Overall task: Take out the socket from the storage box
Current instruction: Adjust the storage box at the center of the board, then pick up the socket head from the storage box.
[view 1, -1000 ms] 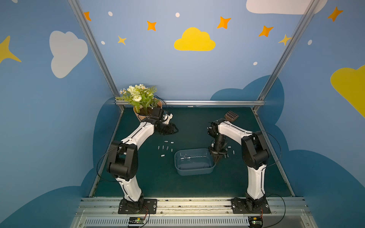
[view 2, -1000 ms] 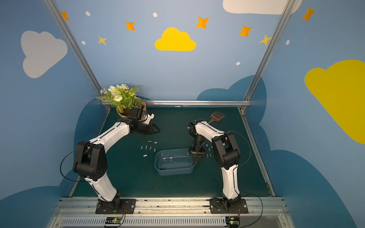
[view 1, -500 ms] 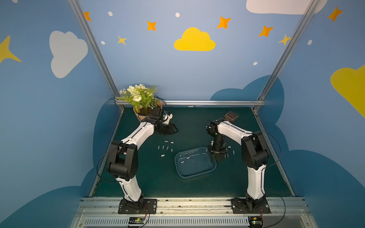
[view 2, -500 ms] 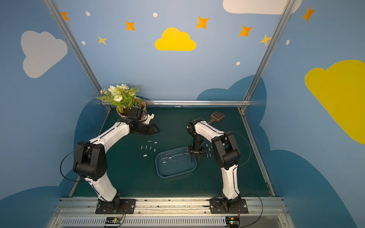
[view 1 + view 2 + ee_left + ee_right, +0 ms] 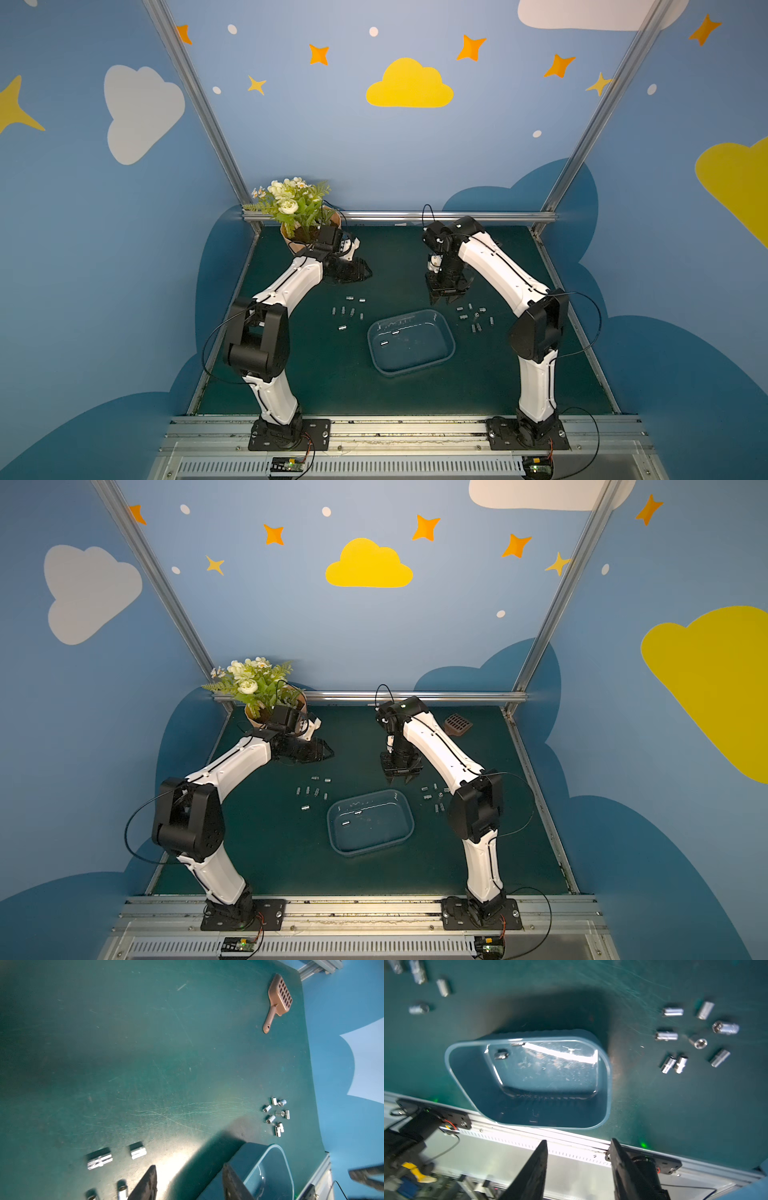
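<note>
Right gripper (image 5: 447, 300) released, empty, near storage box (image 5: 419, 350), socket (image 5: 384, 343) inside lying flat, axis left-right

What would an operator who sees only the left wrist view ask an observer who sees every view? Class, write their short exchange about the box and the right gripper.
Operator: Are there sockets in the box?
Observer: Yes. Two sockets lie inside the box, toward its left side.
Operator: Does the right gripper hold one?
Observer: No. The right gripper hangs above the table behind the box, jaws apart and empty.
</note>
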Available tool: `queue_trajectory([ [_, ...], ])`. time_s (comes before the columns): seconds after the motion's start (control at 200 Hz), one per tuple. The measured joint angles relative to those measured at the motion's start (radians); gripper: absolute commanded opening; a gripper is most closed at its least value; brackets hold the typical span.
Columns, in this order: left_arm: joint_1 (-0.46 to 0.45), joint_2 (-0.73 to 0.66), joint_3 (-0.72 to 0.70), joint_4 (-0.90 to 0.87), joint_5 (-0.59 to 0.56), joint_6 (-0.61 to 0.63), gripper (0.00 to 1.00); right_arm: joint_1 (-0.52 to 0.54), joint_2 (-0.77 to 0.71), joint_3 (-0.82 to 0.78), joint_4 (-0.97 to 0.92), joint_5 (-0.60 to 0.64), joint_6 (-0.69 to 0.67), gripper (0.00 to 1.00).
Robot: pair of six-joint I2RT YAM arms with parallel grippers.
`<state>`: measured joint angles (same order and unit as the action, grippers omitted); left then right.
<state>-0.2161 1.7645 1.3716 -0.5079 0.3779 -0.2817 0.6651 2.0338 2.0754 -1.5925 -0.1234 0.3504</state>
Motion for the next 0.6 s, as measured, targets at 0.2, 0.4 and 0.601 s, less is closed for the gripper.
queue_trajectory([
  [0.2,-0.021,-0.05,-0.034,0.044,-0.135,-0.025,0.51,0.098,-0.031,-0.236,0.175,0.033,-0.06,0.48],
  [0.4,-0.064,-0.138,-0.187,0.169,-0.258,-0.047,0.51,0.119,-0.088,-0.576,0.483,0.072,-0.089,0.47],
  [0.601,-0.112,-0.215,-0.258,0.188,-0.32,-0.054,0.52,0.171,-0.09,-0.64,0.693,0.103,-0.084,0.48],
])
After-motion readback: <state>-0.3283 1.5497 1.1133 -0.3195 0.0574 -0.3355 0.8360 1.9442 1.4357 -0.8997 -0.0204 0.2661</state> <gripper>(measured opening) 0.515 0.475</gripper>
